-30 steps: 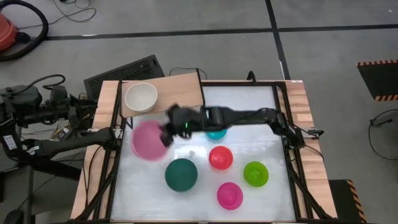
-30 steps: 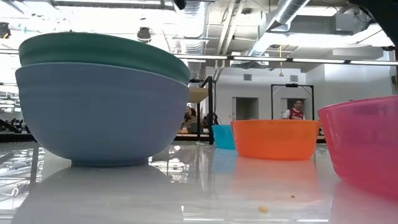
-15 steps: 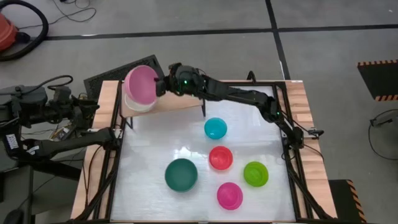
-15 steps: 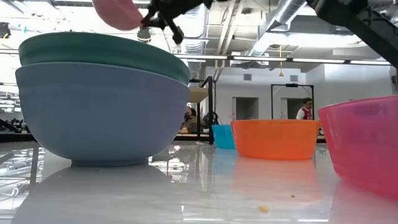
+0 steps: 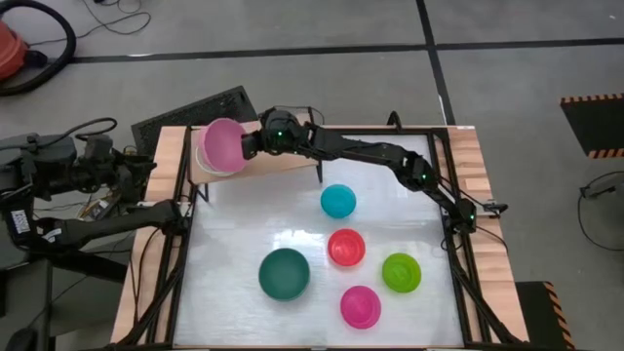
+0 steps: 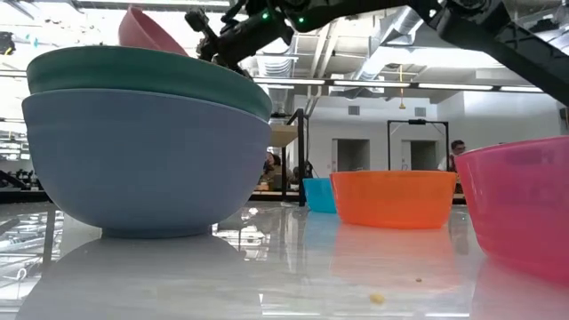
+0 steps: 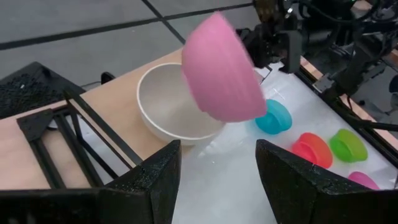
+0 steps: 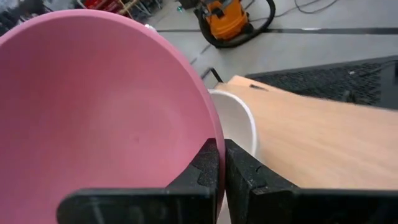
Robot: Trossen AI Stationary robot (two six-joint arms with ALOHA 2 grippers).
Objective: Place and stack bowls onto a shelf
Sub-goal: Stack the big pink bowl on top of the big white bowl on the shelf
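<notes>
So we've got the right pincer (image 5: pixel 250 142) stretched all the way across to the shelf (image 5: pixel 283 146) at the far left corner of the table (image 5: pixel 292 244), pinching the rim of the pale pink bowl (image 5: pixel 222 144) between its two fingers, and the right wrist view shows that nicely, one finger inside the rim and one outside. The pink bowl is tilted steeply, held above the white bowl (image 7: pixel 174 102), which sits upright on the shelf's wooden board; whether the two bowls touch yet, we can't tell. The white bowl looks empty from the left wrist view. Down on the table we see the rest waiting: the cyan bowl (image 5: pixel 338 201) just in front of the shelf, the red bowl (image 5: pixel 346 248) below it, the dark green bowl (image 5: pixel 284 274) to the left of that, the lime green bowl (image 5: pixel 401 272) to the right, and the magenta bowl (image 5: pixel 360 306) nearest the front edge, all apart from each other, the dark green one stacked in a blue-grey bowl. The left pincer (image 7: pixel 214 180) hangs off the table's left side with its fingers spread, holding nothing, looking at the shelf.
</notes>
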